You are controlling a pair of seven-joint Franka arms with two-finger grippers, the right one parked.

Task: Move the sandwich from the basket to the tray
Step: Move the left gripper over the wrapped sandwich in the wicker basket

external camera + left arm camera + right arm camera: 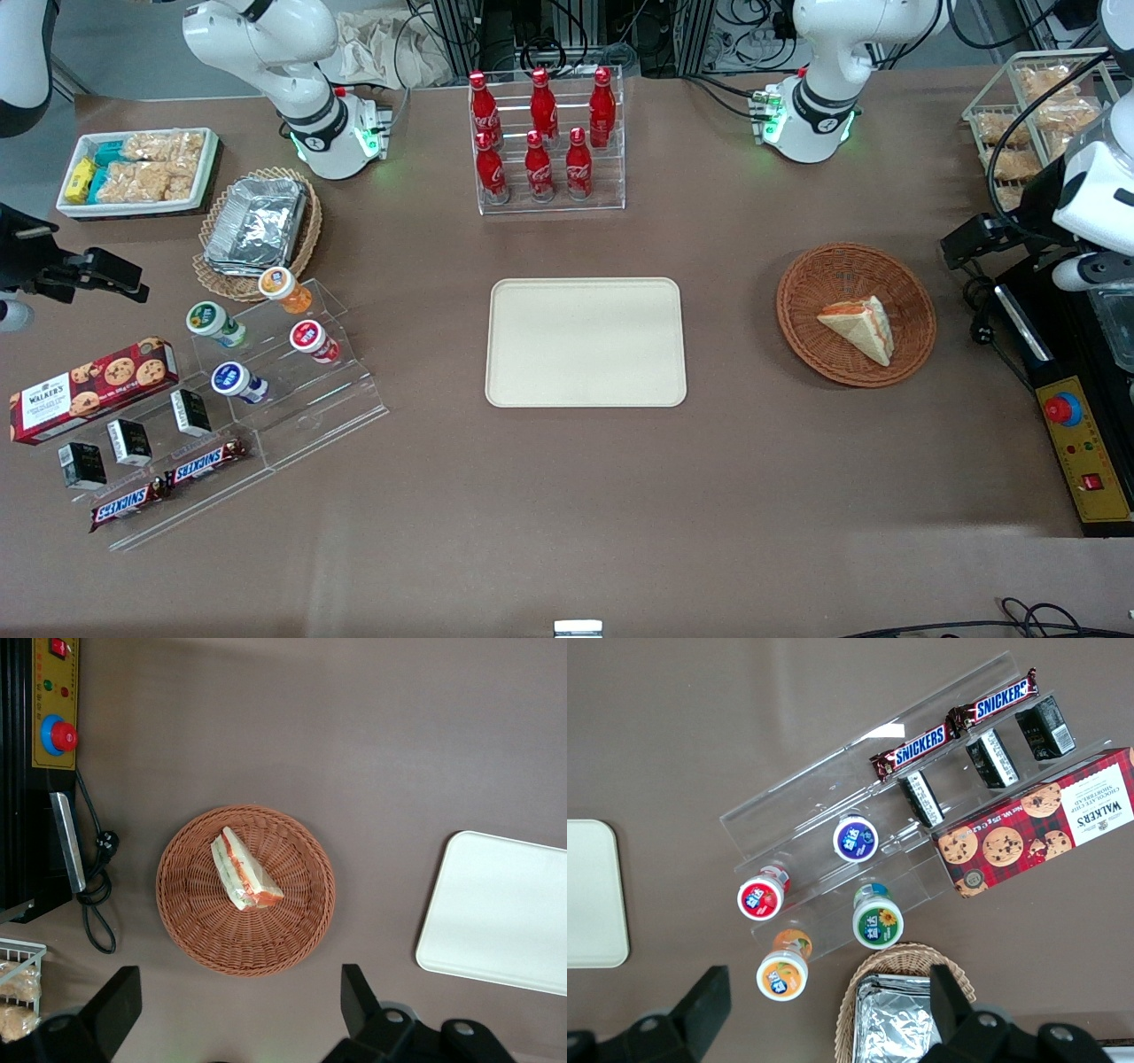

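Observation:
The sandwich, a pale bread wedge with orange and green filling, lies in the round reddish-brown wicker basket. The left wrist view looks down on the same sandwich in the basket. My left gripper hangs well above the table beside the basket, toward the working arm's end. Its gripper is open wide with nothing between the black fingers, just off the basket's rim. The cream tray lies flat mid-table, bare; part of the tray shows in the wrist view.
A yellow control box with a red button and a black cable lie close to the basket at the working arm's end. A wire rack of snacks stands there too. A cola bottle rack stands farther from the camera than the tray.

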